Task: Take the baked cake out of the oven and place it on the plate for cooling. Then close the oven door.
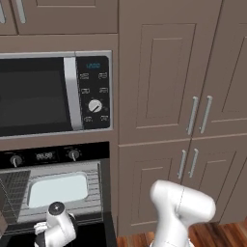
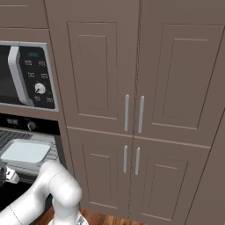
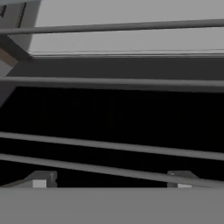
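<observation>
**Open-fingered hand at the mouth of the oven, pale tray just ahead**

Far left in the left base view, the black built-in oven (image 1: 53, 188) shows its grey racked cavity, with its control strip of two small knobs above. On the rack sits a pale, rounded-rectangular tray (image 1: 58, 189), the cake dish; whether cake is in it cannot be told. The white arm's wrist reaches low in front of the cavity, below and just left of that tray. Above sits the silver-trimmed microwave (image 1: 53, 94) with keypad and white dial; to the right run tall brown cabinet doors (image 1: 166, 72) with silver bar handles.

In the hand view, the two-finger gripper (image 3: 111, 181) has its dark tips spread wide at the bottom, nothing between them. Grey rack wires (image 3: 109, 146) cross just beyond the tips, and the pale tray's side (image 3: 127, 39) lies above and ahead, apart from the fingers.

From the right base view, the tray (image 2: 25, 151) rests on the rack at left.
</observation>
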Tool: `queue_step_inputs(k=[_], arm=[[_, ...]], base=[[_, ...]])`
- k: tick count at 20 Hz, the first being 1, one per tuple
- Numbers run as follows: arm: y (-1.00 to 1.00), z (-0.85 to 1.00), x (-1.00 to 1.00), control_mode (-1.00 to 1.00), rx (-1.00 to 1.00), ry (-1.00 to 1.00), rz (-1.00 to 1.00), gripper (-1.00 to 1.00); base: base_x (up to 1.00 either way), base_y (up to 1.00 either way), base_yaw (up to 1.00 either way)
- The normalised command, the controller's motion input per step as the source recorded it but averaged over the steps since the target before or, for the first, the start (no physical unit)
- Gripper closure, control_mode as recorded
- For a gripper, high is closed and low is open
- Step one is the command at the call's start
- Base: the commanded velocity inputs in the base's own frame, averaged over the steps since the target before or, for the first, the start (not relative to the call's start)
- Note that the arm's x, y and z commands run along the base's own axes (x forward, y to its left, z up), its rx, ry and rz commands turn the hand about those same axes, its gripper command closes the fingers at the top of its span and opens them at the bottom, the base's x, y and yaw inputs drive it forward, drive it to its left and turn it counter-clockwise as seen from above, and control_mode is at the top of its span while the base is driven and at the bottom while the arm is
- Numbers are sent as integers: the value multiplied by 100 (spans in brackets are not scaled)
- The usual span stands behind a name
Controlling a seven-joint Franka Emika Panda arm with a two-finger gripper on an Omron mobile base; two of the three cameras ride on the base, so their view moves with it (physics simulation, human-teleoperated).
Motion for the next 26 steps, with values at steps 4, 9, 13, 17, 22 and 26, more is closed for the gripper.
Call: queue_step_inputs(k=[4, 9, 13, 17, 22, 26], arm=[[14, -15, 16, -100, 0, -9, 0, -100], [16, -2, 15, -100, 0, -18, 0, -100], [13, -12, 27, -100, 0, -23, 0, -100], [10, -9, 46, -100, 0, -15, 0, -100], [7, -9, 52, -100, 0, -8, 0, -100], [6, -14, 54, -100, 0, -1, 0, -100]], base=[[0, 0, 0], [0, 0, 0], [0, 0, 0], [0, 0, 0], [0, 0, 0], [0, 0, 0]])
